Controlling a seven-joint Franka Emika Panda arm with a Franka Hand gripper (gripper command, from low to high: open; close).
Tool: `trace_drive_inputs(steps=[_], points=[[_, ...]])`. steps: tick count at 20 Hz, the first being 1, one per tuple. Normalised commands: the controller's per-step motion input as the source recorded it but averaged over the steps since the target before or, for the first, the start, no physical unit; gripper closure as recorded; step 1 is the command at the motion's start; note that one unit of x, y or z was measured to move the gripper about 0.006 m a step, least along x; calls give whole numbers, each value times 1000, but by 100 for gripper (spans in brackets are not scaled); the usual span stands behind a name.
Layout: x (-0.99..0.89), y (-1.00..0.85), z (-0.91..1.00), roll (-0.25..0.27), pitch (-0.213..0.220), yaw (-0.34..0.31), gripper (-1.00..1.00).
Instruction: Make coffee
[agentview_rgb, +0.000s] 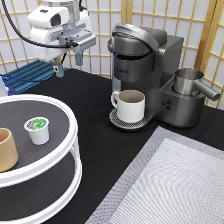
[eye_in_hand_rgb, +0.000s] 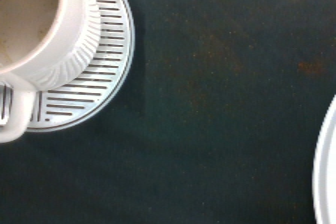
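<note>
**End effector raised and empty, pod on the turntable**

End effector (agentview_rgb: 69, 64) hangs high at the exterior view's top left, above the black tabletop (agentview_rgb: 90, 100), fingers parted and grasping nothing. The coffee pod (agentview_rgb: 37, 130) stands upright on the upper tier of the white two-tier turntable (agentview_rgb: 70, 150) at the exterior view's left, near a tan cup (agentview_rgb: 7, 149). A cream-white mug (agentview_rgb: 130, 105) sits on the drip tray (eye_in_hand_rgb: 82, 95) of the grey coffee machine (agentview_rgb: 155, 65), well apart from the pod.

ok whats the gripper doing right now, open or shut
gripper: open, holding nothing, up in the air at the exterior view's top left, well above the coffee pod on the white tray.
</note>
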Motion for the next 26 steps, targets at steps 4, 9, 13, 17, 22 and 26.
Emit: trace_drive_inputs(steps=[4, 9, 13, 17, 22, 26], points=[[96, 0, 161, 41, 17, -44, -100], [391, -59, 417, 111, 84, -102, -100], [511, -123, 517, 113, 93, -89, -100], [626, -13, 676, 56, 99, -95, -100], [765, 35, 752, 20, 101, -92, -100], [851, 139, 694, 15, 104, -83, -100]])
